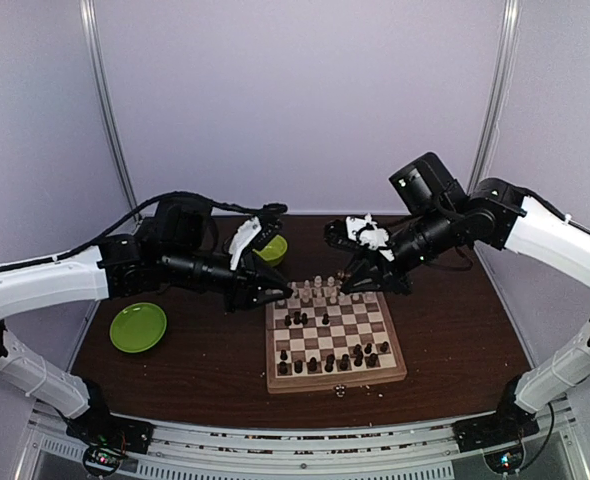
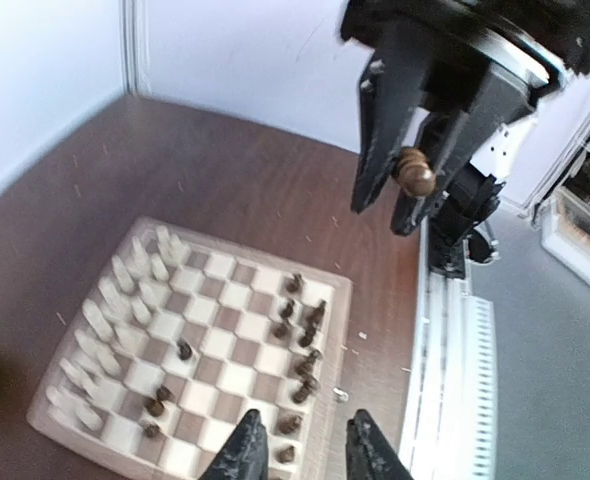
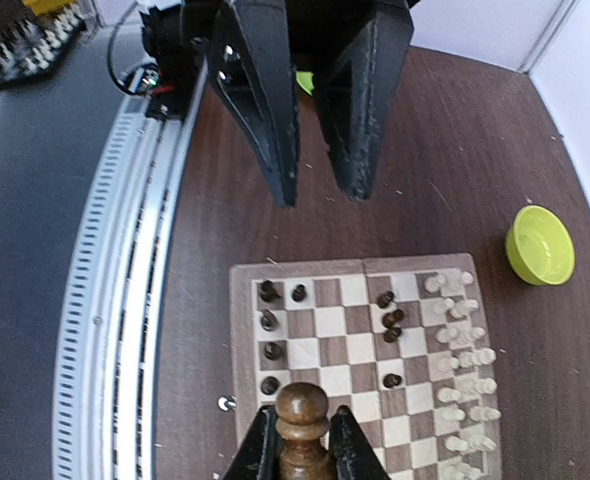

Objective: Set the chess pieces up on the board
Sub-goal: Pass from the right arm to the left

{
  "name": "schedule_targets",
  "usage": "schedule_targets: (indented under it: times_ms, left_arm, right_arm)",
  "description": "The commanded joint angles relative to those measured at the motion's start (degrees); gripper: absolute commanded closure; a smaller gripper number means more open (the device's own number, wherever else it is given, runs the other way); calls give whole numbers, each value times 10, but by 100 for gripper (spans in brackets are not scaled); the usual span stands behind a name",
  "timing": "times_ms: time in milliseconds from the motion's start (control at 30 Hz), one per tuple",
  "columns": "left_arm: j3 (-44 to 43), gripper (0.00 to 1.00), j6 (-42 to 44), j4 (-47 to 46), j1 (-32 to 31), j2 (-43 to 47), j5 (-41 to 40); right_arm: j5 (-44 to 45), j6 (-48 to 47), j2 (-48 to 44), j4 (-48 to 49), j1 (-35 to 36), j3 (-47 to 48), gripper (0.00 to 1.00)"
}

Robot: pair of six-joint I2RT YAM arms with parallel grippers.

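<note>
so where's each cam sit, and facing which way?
Top external: above and behind the bases, looking down; both arms, left gripper and right gripper by the far edge of the square checkered wooden chessboard.
Left wrist: looks down across the board towards the right gripper; own open fingertips at bottom.
Right wrist: faces the left gripper; own fingers clamp a dark brown chess piece.
Shared: both wrist views show the board and the opposite gripper.

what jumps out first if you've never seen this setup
The right gripper pinches a dark chess piece above the far edge of the board, which sits mid-table. Facing it, the left gripper hangs open and empty near the board's far-left corner. Cream pieces line the far edge, and a lime-green plate lies off to the left.
</note>
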State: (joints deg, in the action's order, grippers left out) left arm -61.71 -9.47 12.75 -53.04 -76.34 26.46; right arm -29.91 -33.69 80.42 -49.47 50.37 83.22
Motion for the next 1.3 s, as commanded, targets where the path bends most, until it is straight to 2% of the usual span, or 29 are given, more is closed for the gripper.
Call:
schedule_targets:
  times_ms: [0,133,500,767,1133,1267]
  left_arm:
    - [17,70,136,-147,-45,22,-104]
    - [5,68,186,-165,-70,28,-105]
    - [-58,67,195,-127,-84,-28,22]
    - [-87,69,200,-96,-90,-52,27]
    - [-97,80,198,-85,-92,-69,34]
    - [-96,79,195,-85,-94,-69,31]
  right_arm:
    - [-199,66,9,-18,-22,9,96]
    - [-243,80,16,-22,-25,7,96]
    - [-264,107,29,-1,-31,5,95]
    - [-261,108,34,-1,-32,3,95]
    - [-257,112,33,1,-32,3,95]
    - [-254,111,34,2,-32,2,95]
